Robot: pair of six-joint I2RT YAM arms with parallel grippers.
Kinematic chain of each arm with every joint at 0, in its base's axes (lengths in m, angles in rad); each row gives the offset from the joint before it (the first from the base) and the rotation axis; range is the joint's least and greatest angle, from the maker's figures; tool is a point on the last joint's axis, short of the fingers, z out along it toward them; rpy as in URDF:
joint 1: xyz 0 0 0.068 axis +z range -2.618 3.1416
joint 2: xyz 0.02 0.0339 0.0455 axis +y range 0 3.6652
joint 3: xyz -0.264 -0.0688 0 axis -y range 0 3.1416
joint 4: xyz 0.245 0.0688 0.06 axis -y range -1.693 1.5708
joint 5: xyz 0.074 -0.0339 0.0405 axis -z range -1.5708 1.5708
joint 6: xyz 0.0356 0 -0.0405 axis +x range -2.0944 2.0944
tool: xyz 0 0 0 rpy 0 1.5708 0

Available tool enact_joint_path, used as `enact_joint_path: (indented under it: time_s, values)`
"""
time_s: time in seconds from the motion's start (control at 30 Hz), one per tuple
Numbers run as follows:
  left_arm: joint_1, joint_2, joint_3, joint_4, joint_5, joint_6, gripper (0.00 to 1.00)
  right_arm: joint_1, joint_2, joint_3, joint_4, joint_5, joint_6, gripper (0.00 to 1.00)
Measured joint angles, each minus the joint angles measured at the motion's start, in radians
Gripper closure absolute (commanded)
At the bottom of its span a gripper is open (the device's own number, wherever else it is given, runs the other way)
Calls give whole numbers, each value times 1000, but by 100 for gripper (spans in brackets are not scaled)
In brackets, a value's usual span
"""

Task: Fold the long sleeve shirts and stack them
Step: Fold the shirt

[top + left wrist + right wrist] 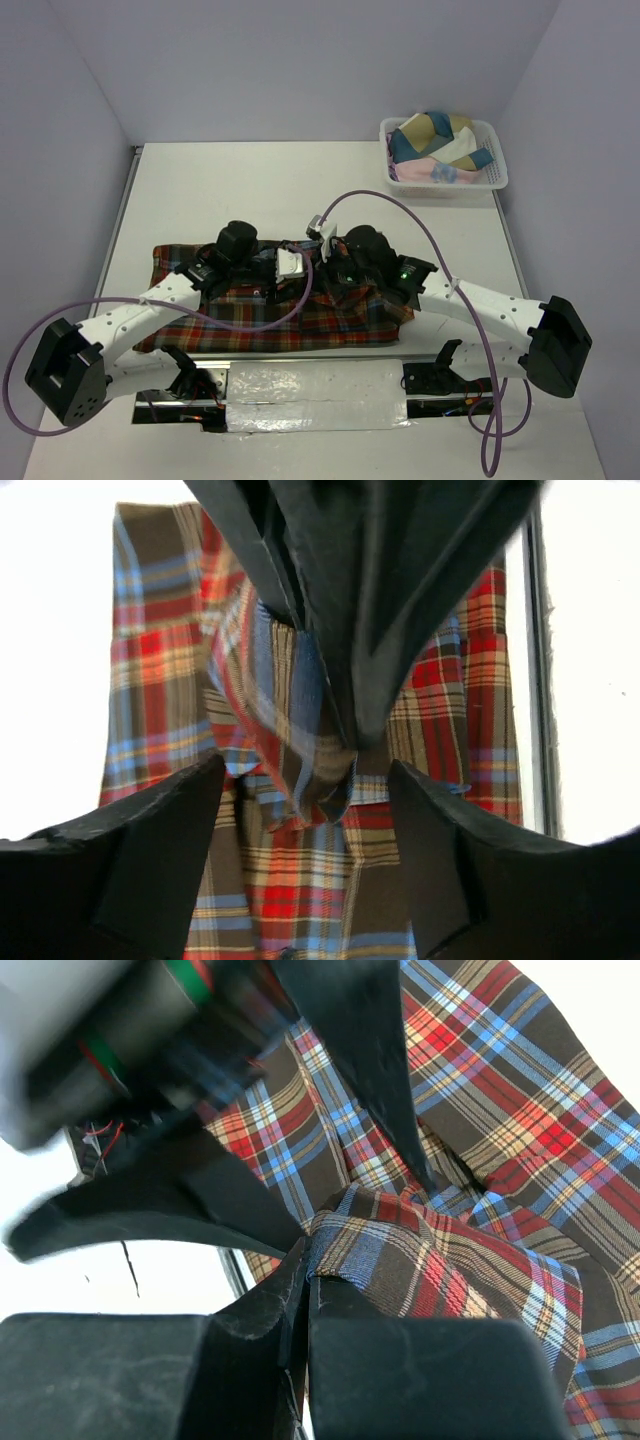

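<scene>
Left wrist view. The left gripper stands with its two dark fingers wide apart at the lower corners, and neither visibly presses cloth. Between and beyond them lies the plaid shirt, red, brown and blue, spread over the white table. From the top edge the right gripper reaches down, its dark jaws tapering together to a tip closed on a raised, bunched fold of the shirt; the fold hangs slightly blurred below the tip. A narrow dark strip runs down the table just beside the shirt's right edge
</scene>
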Motion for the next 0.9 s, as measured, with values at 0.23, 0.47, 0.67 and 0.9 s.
enact_joint_path:
  time_s: [0.23,0.47,0.67,0.9]
  values:
    - [-45,61,0,50,-75,-90,100,-1,0,10,-6,-2,0,83]
    - [-44,52,-2,86,-135,-130,100,-68,-59,35,-99,8,67,33]
    - [-49,19,-38,140,-195,-176,100,-300,-299,36,-217,39,339,30]
    - [-90,-5,-77,209,-346,-259,100,-344,-370,-12,-287,89,569,29]
